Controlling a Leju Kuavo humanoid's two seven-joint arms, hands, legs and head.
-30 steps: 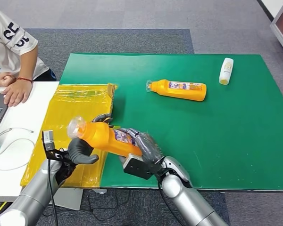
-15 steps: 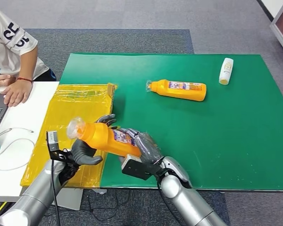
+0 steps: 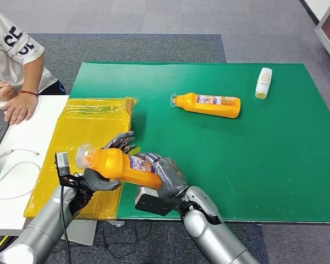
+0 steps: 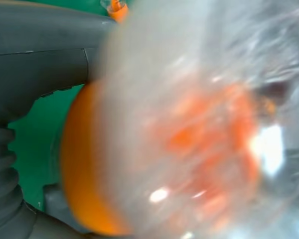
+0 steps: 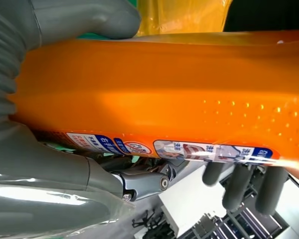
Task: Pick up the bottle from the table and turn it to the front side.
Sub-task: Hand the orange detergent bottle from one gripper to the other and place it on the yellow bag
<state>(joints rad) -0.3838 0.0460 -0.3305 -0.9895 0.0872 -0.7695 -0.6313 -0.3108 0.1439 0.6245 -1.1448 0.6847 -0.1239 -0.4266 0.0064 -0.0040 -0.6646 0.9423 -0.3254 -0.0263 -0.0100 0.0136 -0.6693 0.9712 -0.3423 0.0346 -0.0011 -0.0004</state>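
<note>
Head view, right hand: the right hand (image 3: 165, 171) is wrapped round the base end of the orange bottle (image 3: 121, 164), fingers over the label.
Left hand: the left hand (image 3: 98, 177) is cupped under the neck end, thumb below and fingers open behind, so only the right hand is carrying it.
Bottle position: it is held in the right hand, lifted off the green mat (image 3: 279, 165), above the edge of the yellow bag (image 3: 72, 132).
Long axis: roughly level and crosswise; the clear cap (image 3: 84, 157) points past the left hand, the base sits in the right.
Right wrist view: plain orange side showing, with the label (image 5: 170, 149) down toward the fingers.
Progress: pick-up looks done; turning the label to the front still looks unfinished.
Beyond the hands: a second orange bottle (image 3: 207, 104) and a white bottle (image 3: 263, 82) lie on the mat.
</note>
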